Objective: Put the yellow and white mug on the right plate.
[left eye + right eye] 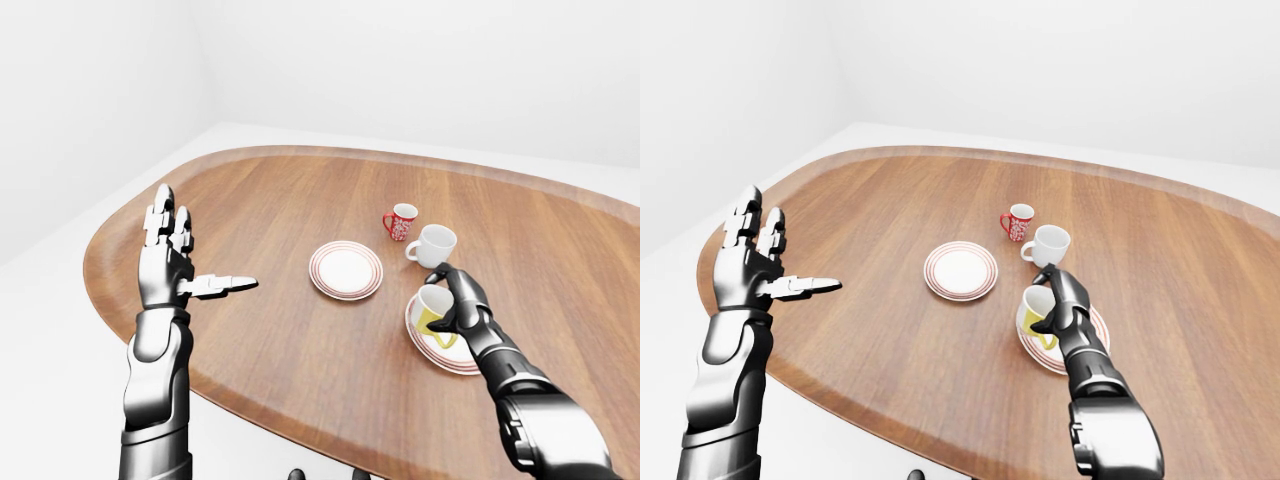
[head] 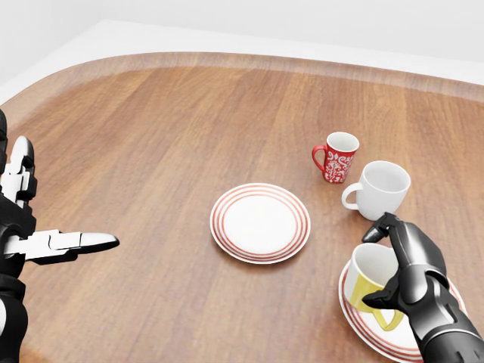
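Head view: right hand [image 2: 408, 272] low at the right, fingers wrapped round the yellow and white mug [image 2: 370, 287], thumb under the yellow band, one finger hooked over the rim. Mug tilted a little, handle pointing down toward the near edge, held over the left part of the right plate [image 2: 363, 325]; whether its base touches the plate, cannot tell. Right plate close to the near right corner of the view, partly cut off there and partly hidden by the forearm.

Just beyond the hand, the white mug [image 2: 380, 190], near the fingertips but apart from them. Red patterned mug [image 2: 336, 157] just left of and farther than the white one, the two nearly touching. Left plate [image 2: 259, 221] red-ringed, bare, apart from the right plate with a strip of wood between.

Left hand [image 1: 170, 262] raised well to the left, fingers spread wide and upright, thumb stretched out sideways, gripping nothing, poised over the left side of the table [image 1: 260, 200].

Wide bare wood across the far and left parts of the oval table. Near table edge curving well below the right plate in the left-eye view, wide margin on that side
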Robot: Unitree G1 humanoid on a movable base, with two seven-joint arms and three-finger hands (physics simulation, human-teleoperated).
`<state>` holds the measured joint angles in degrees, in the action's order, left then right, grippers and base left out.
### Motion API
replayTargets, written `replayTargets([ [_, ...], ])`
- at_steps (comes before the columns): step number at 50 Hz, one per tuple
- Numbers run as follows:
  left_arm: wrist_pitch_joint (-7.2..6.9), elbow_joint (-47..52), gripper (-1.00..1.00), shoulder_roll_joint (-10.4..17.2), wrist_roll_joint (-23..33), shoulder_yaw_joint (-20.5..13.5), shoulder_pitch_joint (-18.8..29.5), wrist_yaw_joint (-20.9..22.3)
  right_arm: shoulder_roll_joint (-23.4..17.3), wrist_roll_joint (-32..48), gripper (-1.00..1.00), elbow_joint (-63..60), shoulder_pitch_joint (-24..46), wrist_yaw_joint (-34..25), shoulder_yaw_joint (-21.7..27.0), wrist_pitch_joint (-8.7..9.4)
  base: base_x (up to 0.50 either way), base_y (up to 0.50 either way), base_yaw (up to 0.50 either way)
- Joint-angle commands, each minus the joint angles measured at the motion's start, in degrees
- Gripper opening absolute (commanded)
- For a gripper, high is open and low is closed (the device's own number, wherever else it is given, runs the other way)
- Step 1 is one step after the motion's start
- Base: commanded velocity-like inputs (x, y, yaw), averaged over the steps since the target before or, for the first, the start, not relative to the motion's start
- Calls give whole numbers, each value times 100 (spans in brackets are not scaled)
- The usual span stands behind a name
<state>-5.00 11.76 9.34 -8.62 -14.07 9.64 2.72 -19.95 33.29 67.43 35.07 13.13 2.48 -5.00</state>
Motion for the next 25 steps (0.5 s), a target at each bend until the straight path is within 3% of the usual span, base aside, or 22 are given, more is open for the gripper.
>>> replayTargets([
  [1, 0, -3, 100, 0, 4, 2, 2, -5, -207, 136, -100, 315, 112, 161, 66, 0, 0, 0, 0],
  [25, 0, 2, 100, -7, 20, 6, -10, 8, -525, -204, -100, 596, 109, 288, 231, 0, 0, 0, 0],
])
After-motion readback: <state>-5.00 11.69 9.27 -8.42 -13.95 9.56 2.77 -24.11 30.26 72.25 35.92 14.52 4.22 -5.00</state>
